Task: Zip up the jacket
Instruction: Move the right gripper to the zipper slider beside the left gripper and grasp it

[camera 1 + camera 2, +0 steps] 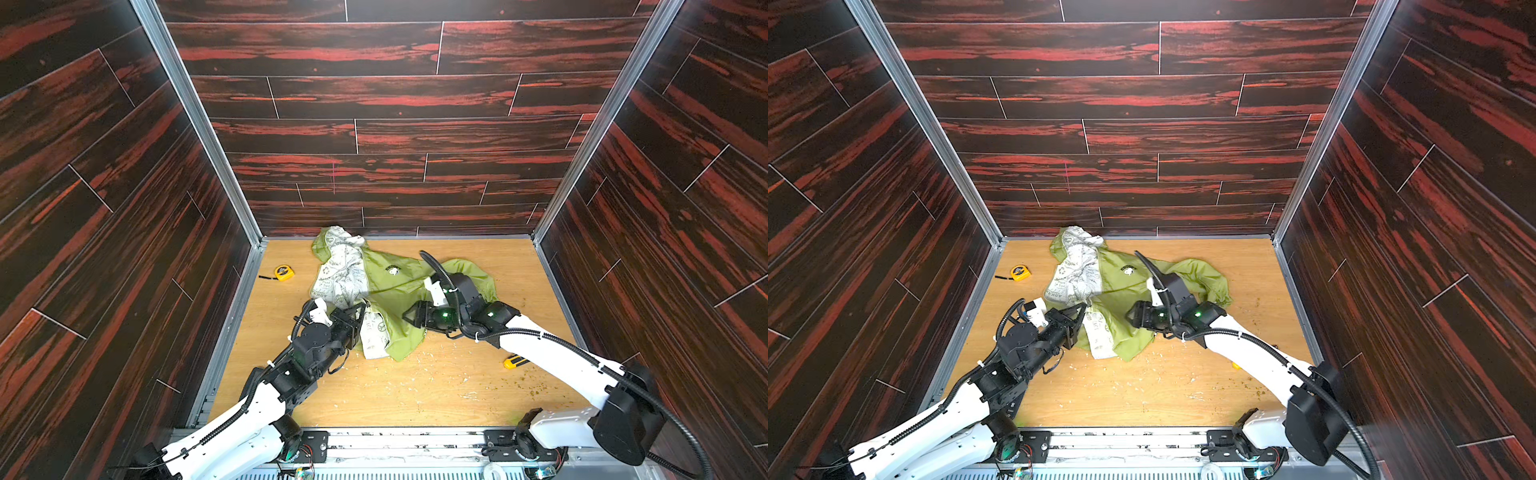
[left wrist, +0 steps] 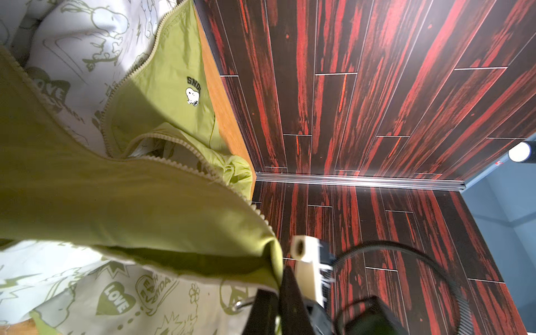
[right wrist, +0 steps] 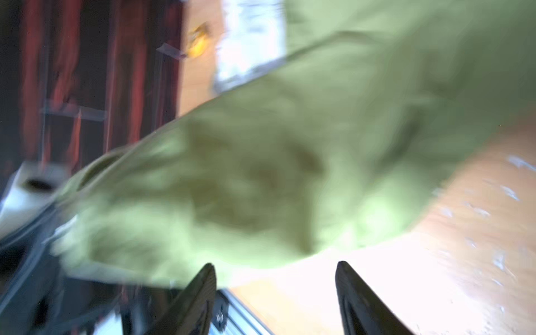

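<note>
The jacket [image 1: 395,291] [image 1: 1125,291] lies crumpled on the middle and far part of the wooden table [image 1: 415,395], its hood [image 1: 332,245] up against the foot of the back wall [image 1: 374,124]. It lies unzipped. In the left wrist view the two toothed edges of the zipper [image 2: 185,168] run apart, with the white printed lining [image 2: 72,43] showing between them and the chest logo [image 2: 193,95] beside the far edge.

The left gripper [image 1: 360,309] [image 1: 1081,309] is clamped narrow on the jacket's front edge near the hem, and the cloth pulls taut to it. The right gripper [image 1: 409,318] [image 1: 1131,316] [image 3: 275,264] stands wide with nothing between its jaws, just short of the green cloth near the hem. That wrist view is blurred.

A yellow tape measure [image 1: 284,273] [image 1: 1020,272] sits on the left strip of the table, well apart from the jacket. A yellow-and-black tool [image 1: 513,360] lies partly under the right arm. The near half of the table holds scattered crumbs [image 1: 436,374], and the far right corner is bare wood.
</note>
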Motion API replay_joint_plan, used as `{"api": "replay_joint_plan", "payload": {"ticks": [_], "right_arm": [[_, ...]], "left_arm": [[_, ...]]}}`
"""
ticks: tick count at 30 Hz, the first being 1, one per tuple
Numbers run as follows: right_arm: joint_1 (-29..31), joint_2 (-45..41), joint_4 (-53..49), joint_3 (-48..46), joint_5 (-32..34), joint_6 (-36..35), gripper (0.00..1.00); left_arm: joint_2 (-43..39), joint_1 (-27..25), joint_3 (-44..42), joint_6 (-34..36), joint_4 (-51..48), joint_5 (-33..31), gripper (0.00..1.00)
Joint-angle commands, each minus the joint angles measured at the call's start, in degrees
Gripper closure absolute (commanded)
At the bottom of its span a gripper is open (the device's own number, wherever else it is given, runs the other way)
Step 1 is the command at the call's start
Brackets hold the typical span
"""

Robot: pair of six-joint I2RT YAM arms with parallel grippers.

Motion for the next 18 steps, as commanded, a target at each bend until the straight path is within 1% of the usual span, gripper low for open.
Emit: {"api": "replay_joint_plan", "payload": {"ticks": [1,5,10,16,18], "right_arm": [[3.83,-2.25,-4.28,4.37,1.61,-11.28,0.26],[6.77,-0.61,-6.14,8.17,1.92,-16.29,0.22],[8.44,3.52,-8.68,11.56,4.54,-19.53,0.22],[9.02,7.68,-8.66,14.62,5.01,-21.23,0.30],[9.13,9.51,-9.50,15.69,6.82,-21.30,0.32]], "left_arm": [[0.70,-0.02,2.47,0.02,-0.98,0.86,1.00],[1.07,-0.01,3.10,-0.07,-1.11,1.58,1.00],[1.25,0.02,3.58,-0.33,-1.37,2.11,1.00],[1.60,-0.07,4.55,-0.41,-1.67,2.60,1.00],[1.85,-0.04,4.99,-0.38,-1.63,2.95,1.00]]}}
